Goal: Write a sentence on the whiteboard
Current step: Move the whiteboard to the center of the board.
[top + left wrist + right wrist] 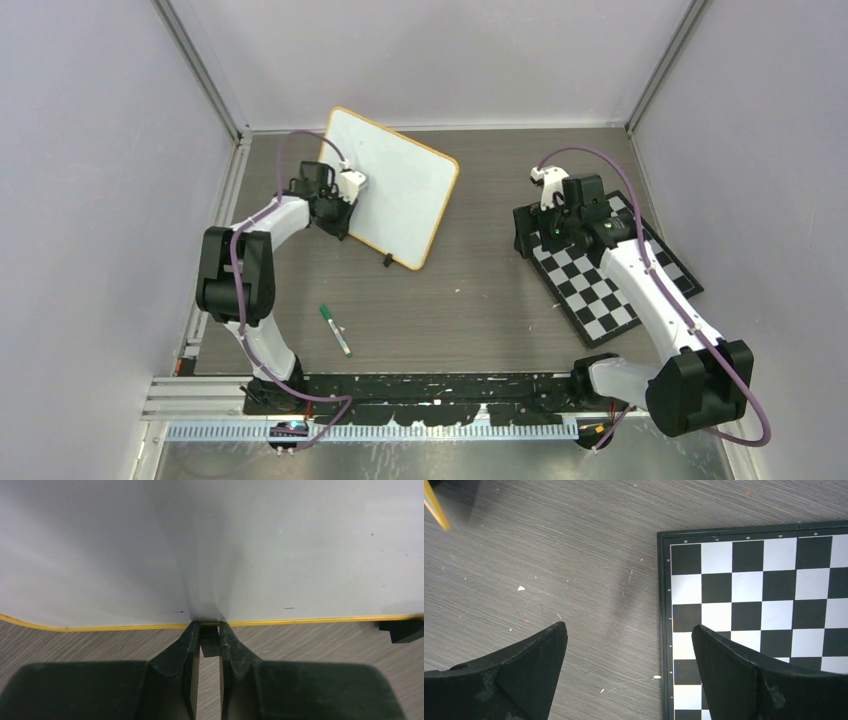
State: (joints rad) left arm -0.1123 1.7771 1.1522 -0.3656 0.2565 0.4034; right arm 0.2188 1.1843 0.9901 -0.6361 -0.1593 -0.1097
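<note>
The whiteboard point(400, 190) with its orange-tan rim stands tilted at the back of the table, left of centre. Its white face point(250, 545) fills the left wrist view, and the sentence is out of view. My left gripper point(338, 205) is at the board's front edge. In the left wrist view this gripper point(210, 628) is shut on a small dark clip foot at the yellow rim. A green marker point(335, 329) lies loose on the table in front of the board. My right gripper point(545, 222) hangs open over the table, holding nothing point(629, 630).
A black-and-white checkerboard point(610, 270) lies at the right; its left edge point(664, 630) runs between my right fingers. Another black clip foot point(387, 261) sits at the whiteboard's near corner. Grey walls enclose the table at the left, back and right.
</note>
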